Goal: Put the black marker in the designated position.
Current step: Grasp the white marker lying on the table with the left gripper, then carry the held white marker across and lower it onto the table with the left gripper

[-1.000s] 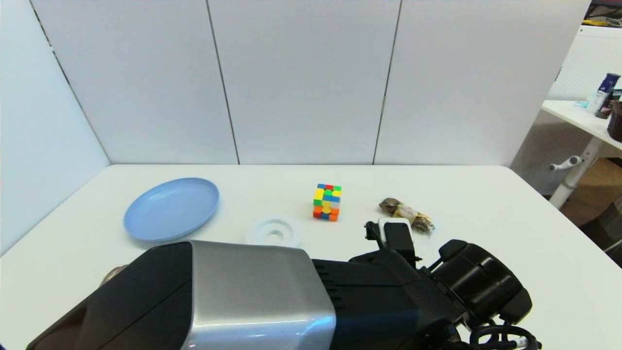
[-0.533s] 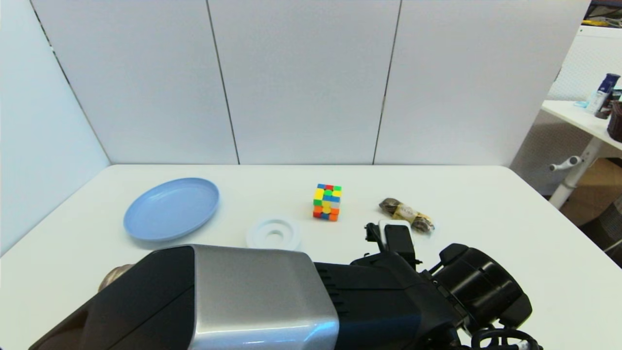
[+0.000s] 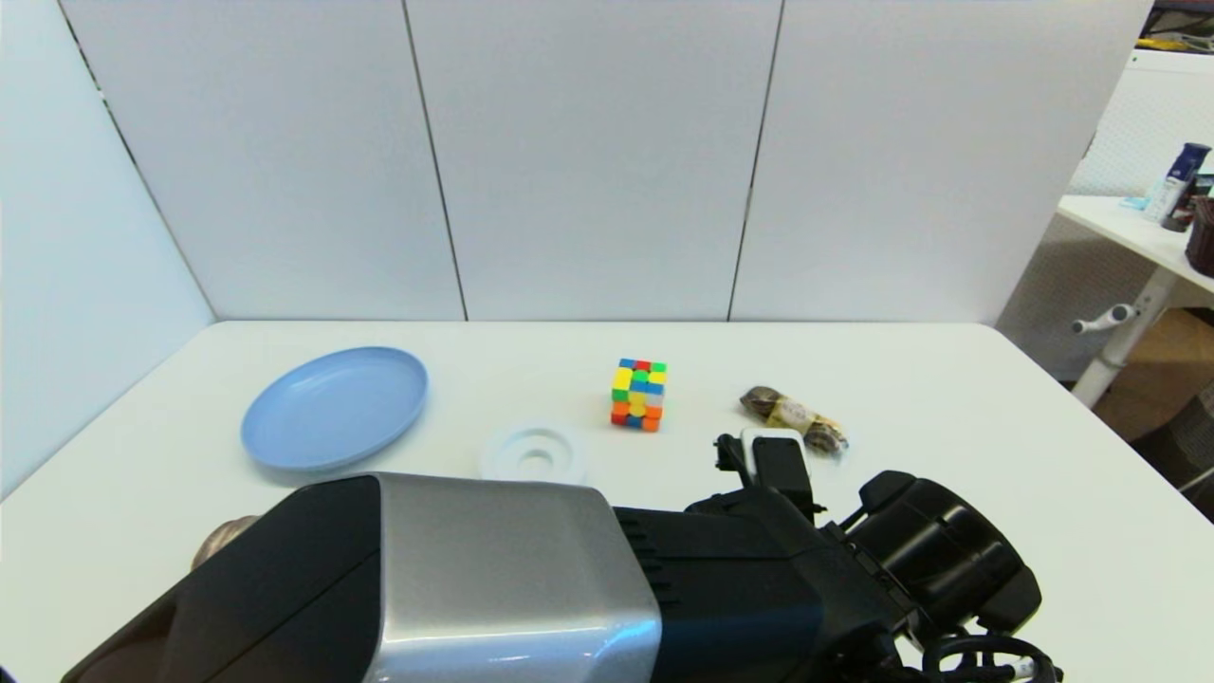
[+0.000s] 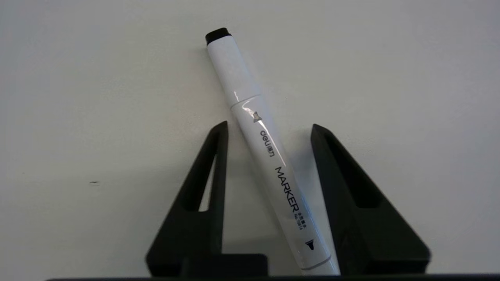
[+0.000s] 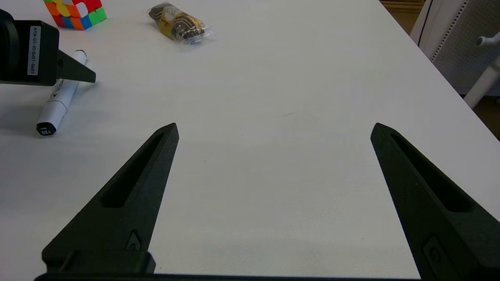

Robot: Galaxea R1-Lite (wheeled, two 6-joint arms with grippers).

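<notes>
The left fingers have been closing over the last second: the left gripper (image 4: 269, 128) stays low over the black marker (image 4: 265, 150), fingers spread either side of the barrel, not pinching. The grasp looks yet to come. The marker lies flat on the table (image 5: 273, 97), white-barrelled, black-tipped. The right gripper (image 5: 273, 130) idles nearby, fingers wide apart.
</notes>
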